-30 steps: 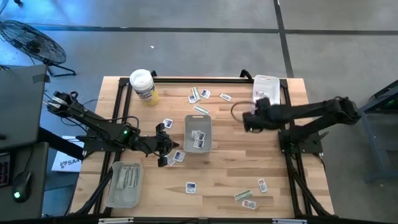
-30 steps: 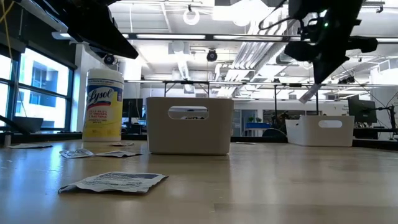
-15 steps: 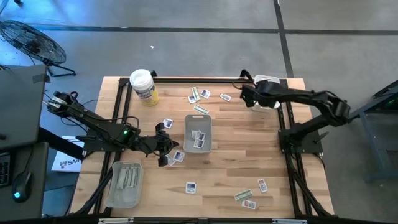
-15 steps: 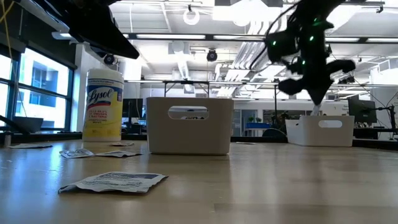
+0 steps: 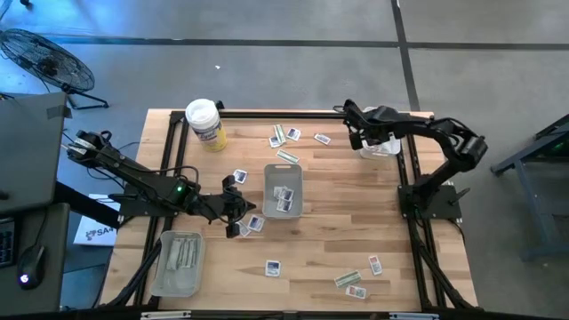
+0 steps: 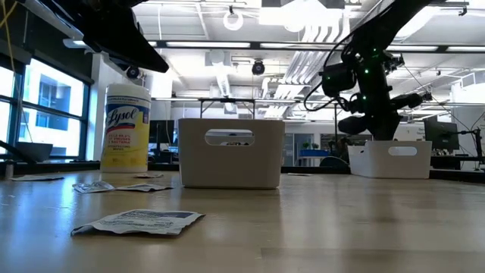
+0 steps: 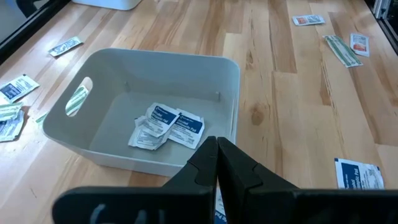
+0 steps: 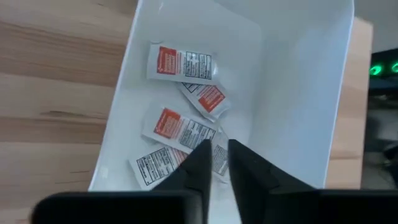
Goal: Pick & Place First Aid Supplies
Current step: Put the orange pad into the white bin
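Looking down on the bench (image 5: pixel 356 222), we see the first aid supplies spread widely: packets (image 5: pixel 287 134) near the far edge, a few more (image 5: pixel 356 283) by the near right corner, one packet (image 5: pixel 273 267) alone near the front, and several lying in the middle tray (image 5: pixel 269 178), where the left wrist view shows two white ones with blue print (image 7: pixel 168 124) on its floor. The right hand (image 5: pixel 359 135) hangs over the tray at the far right corner (image 5: pixel 391 151), and its wrist camera looks straight into that tray, where we count a handful of white packets with red print (image 8: pixel 180 62) lying loose on the bottom, right under the fingertips. Its two fingers (image 8: pixel 198 163) stand a narrow gap apart with nothing between them that we can make out, so we take this hand as empty and slightly parted. The left hand (image 5: pixel 242 213) is held well up just left of the middle tray, with a blue-printed packet (image 5: pixel 255 224) just beside it on the wood; its fingers (image 7: pixel 233 165) are pressed together at the tips, and we cannot tell whether anything is pinched in them. A third tray (image 5: pixel 178 262) by the front left corner holds pale strips, and a white-lidded tub (image 5: pixel 204 123) stands at the far left
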Motion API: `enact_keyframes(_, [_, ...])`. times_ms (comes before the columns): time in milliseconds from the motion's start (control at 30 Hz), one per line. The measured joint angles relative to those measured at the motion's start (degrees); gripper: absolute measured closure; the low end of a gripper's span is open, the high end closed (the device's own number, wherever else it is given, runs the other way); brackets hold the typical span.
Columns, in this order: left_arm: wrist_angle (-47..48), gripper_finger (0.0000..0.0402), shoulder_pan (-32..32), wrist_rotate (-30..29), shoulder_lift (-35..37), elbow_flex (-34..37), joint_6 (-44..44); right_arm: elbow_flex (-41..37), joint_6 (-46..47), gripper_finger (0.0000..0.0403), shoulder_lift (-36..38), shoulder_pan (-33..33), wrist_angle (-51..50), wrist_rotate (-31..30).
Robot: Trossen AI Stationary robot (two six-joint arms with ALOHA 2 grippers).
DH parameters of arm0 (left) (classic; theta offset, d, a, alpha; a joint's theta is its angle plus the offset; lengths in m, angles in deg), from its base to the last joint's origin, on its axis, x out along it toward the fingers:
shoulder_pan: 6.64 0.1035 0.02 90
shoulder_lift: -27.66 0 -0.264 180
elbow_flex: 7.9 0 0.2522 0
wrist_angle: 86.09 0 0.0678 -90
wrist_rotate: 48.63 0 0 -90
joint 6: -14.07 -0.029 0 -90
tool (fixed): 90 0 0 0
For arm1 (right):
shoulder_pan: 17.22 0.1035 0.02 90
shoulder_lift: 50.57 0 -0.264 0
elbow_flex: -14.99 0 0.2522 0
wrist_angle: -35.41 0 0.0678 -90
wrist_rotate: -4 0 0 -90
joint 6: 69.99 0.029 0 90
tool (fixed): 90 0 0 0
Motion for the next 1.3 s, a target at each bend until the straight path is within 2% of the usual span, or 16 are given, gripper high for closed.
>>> enact_keyframes(200, [0.05,0.0399,0.00,0.04,0.00,0.00,0.00,2.53,-5.74,0.0302,2.18,-1.13,-3.14,6.50])
enact_keyframes(333, [0.09,0.0399,0.00,0.09,0.00,0.00,0.00,5.66,-7.42,0.0294,5.16,3.50,-10.10,9.18])
enact_keyframes(500, [0.16,0.0399,0.00,0.11,0.00,0.00,0.00,6.17,-0.30,0.0302,11.62,17.91,-15.31,10.79])
enact_keyframes(700, [0.18,0.0399,0.00,0.11,0.00,0.00,0.00,2.46,12.67,0.0305,15.49,43.07,-13.59,21.84])
enact_keyframes(833, [0.17,0.0399,0.00,0.13,0.00,0.00,0.00,-2.09,15.99,0.0304,15.26,59.94,-6.15,30.34])
enact_keyframes(967, [0.16,0.0399,0.01,0.13,0.00,0.00,0.00,-8.44,19.19,0.0304,15.14,72.87,7.83,32.69])
enact_keyframes(1133, [0.16,0.0399,0.02,0.13,0.00,0.00,0.00,-16.28,21.84,0.0304,15.04,81.66,25.24,32.21])
enact_keyframes(1300, [0.17,0.0399,0.01,0.13,0.00,0.00,0.00,-21.55,24.13,0.0304,15.01,85.78,28.26,35.41])
